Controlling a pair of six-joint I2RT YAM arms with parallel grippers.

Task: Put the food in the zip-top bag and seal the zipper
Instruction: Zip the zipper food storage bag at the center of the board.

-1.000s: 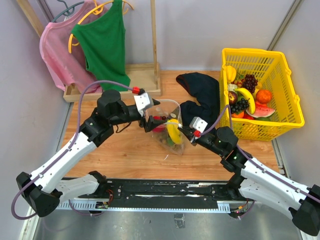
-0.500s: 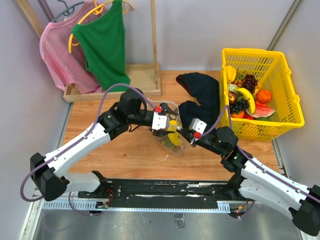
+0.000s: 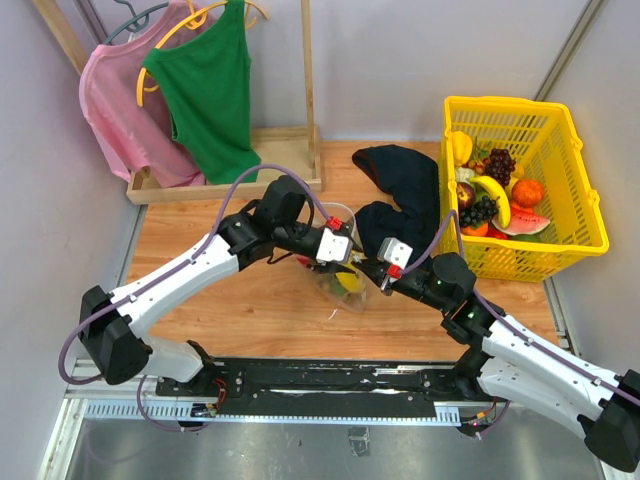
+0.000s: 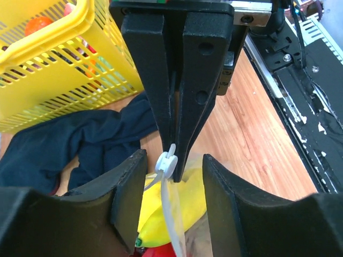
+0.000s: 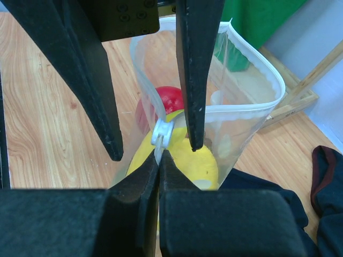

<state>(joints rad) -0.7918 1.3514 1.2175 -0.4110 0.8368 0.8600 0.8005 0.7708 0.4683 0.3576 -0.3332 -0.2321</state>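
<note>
The clear zip-top bag (image 3: 338, 280) stands on the wooden table between both arms, its mouth (image 5: 252, 69) spread wide open. Inside it are a yellow fruit (image 5: 185, 163) and a red apple (image 5: 170, 97). My right gripper (image 5: 159, 155) is shut on the zipper strip at the bag's near end, just under the white slider (image 5: 162, 134). My left gripper (image 4: 172, 160) is open, one finger on each side of the slider (image 4: 168, 161), not touching it. In the top view the left gripper (image 3: 345, 256) and the right gripper (image 3: 369, 268) meet at the bag's right end.
A yellow lattice basket (image 3: 520, 262) with more fruit stands at the right. A dark navy cloth (image 3: 405, 190) lies behind the bag. A wooden rack with a green top (image 3: 205, 90) and a pink top stands at the back left.
My left arm has swung right along the bag, from its left side to the slider at its right end. The right arm and the bag have stayed put.
</note>
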